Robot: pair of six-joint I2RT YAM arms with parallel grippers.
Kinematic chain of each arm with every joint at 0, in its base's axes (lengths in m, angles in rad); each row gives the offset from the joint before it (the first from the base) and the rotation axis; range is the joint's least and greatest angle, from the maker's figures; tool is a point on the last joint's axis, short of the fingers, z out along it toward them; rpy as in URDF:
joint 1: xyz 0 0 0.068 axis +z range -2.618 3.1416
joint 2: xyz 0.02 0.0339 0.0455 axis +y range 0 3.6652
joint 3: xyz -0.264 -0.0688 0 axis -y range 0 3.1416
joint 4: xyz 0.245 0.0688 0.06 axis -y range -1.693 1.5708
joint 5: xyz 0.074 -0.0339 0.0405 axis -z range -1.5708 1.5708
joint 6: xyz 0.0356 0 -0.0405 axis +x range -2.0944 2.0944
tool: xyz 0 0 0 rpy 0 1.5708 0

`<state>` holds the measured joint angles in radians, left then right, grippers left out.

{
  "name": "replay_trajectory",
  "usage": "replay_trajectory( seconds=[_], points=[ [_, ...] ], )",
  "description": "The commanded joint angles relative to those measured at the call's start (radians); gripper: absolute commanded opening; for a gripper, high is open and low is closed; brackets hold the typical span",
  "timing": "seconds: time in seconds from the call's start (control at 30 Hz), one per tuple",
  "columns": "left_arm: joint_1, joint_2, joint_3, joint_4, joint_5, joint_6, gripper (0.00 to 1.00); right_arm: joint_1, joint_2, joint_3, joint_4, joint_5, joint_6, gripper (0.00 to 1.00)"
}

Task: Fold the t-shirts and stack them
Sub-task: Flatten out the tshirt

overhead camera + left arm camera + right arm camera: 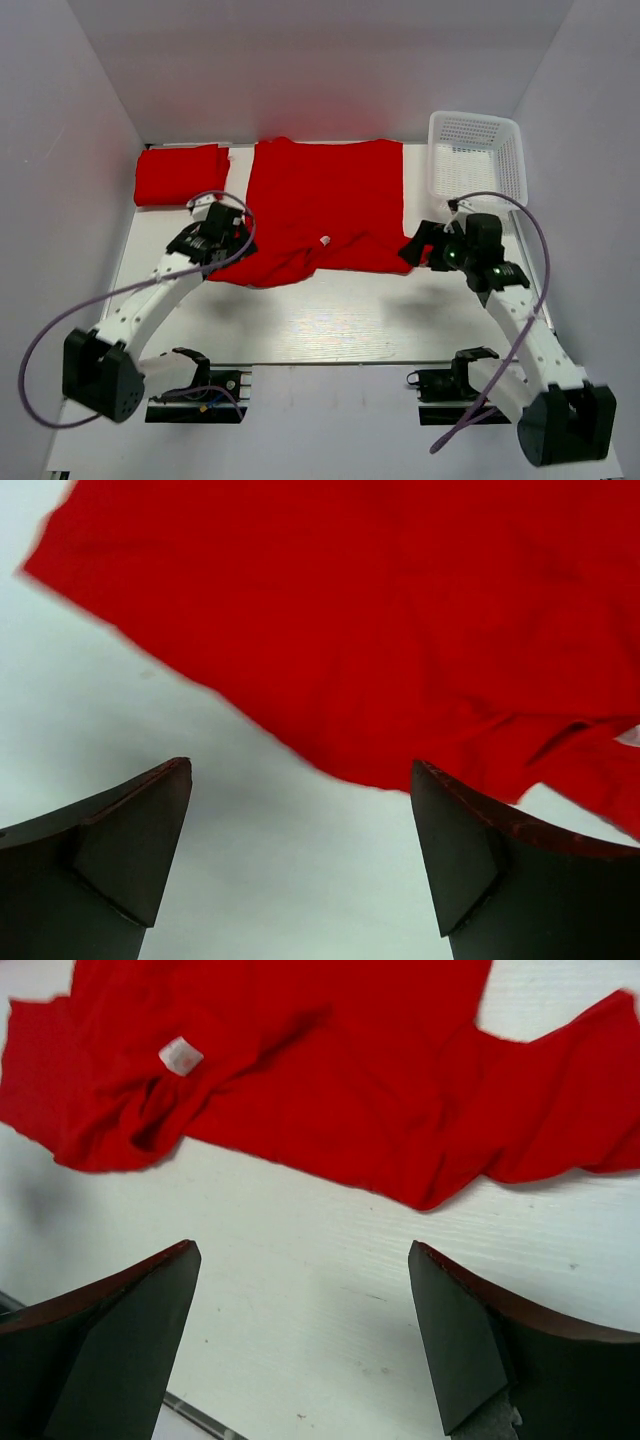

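A red t-shirt [320, 205] lies spread on the white table, its near edge rumpled, with a white label [325, 240] showing. A second red t-shirt [180, 175] lies folded at the far left. My left gripper [222, 232] is open and empty at the spread shirt's left edge; its wrist view shows the red cloth [400, 610] just ahead of the fingers [470, 860]. My right gripper [425, 248] is open and empty at the shirt's right sleeve; its wrist view shows the shirt [330, 1090] and the label [180, 1056] beyond the fingers [470, 1350].
A white mesh basket [478, 152] stands at the far right corner. White walls enclose the table on the left, back and right. The table's near edge [320, 362] runs in front of the arm bases.
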<state>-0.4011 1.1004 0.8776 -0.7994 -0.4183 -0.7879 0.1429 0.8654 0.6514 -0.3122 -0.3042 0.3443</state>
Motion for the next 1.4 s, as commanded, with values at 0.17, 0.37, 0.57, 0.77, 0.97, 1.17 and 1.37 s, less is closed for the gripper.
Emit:
replay_trajectory(
  seconds=[0.17, 0.37, 0.57, 0.77, 0.97, 1.17, 1.37],
  points=[
    [-0.007, 0.435, 0.22, 0.246, 0.205, 0.167, 1.0, 0.076, 0.428, 0.227, 0.068, -0.043, -0.136, 0.9],
    [-0.007, 0.703, 0.326, 0.246, 0.265, 0.156, 1.0, 0.119, 0.711, 0.427, 0.059, 0.028, -0.148, 0.9],
    [0.011, 0.877, 0.4, 0.203, 0.279, 0.156, 1.0, 0.129, 0.793, 0.338, 0.085, 0.105, -0.077, 0.9],
    [0.022, 0.958, 0.491, 0.221, 0.279, 0.165, 1.0, 0.159, 0.782, 0.142, 0.148, 0.05, -0.021, 0.9],
    [0.031, 1.127, 0.725, 0.296, 0.332, 0.318, 1.0, 0.407, 0.692, -0.062, 0.26, -0.161, 0.045, 0.9],
    [0.011, 1.256, 0.998, 0.318, 0.518, 0.461, 1.0, 0.841, 0.723, 0.036, 0.301, -0.303, -0.02, 0.9],
    [0.002, 1.187, 0.982, 0.348, 0.497, 0.53, 1.0, 0.957, 0.736, 0.218, 0.314, -0.319, -0.174, 0.9]
  ],
)
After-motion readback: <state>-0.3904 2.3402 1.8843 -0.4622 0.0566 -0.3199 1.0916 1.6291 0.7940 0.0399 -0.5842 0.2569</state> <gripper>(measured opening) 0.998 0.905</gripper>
